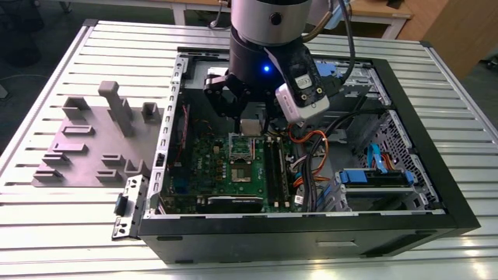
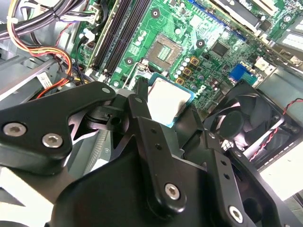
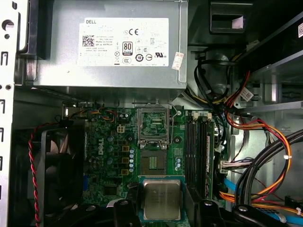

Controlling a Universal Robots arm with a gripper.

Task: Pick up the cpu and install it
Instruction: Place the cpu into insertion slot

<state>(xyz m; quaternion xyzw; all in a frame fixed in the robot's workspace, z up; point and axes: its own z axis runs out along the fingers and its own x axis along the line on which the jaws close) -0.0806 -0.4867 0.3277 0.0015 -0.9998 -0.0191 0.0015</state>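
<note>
The gripper (image 1: 249, 121) reaches down into the open computer case (image 1: 435, 219), its black fingers (image 3: 124, 210) closed on two opposite edges of the cpu (image 3: 162, 198). The chip hangs flat with its silver lid up, lifted clear of the green motherboard (image 3: 111, 156) and not yet seated.

Just beyond the chip in the first wrist view lies the empty socket (image 3: 153, 163), its contact field bare. Past that stands the silver socket frame (image 3: 153, 124), swung open. The memory slots (image 3: 199, 151) run alongside on the exterior view's right, with orange and black cables (image 3: 265, 146) beyond them. A black fan (image 3: 57, 175) sits on the other side of the board. Farthest in is the big grey box (image 3: 57, 56) with its white label.

Outside the case, on the exterior view's left, a grey fixture plate (image 1: 86, 146) rests on the slatted table (image 1: 46, 233).

The chip looks light, thin and quite rigid, so weight should be no trouble. Its polished lid and narrow rim look slippery, so a hold on the edges can let it tilt or slide. The two opposite edges are the right place to hold it. The underside and the socket's fine contacts are likely the fragile parts, and would probably not tolerate a skewed or forced landing.
</note>
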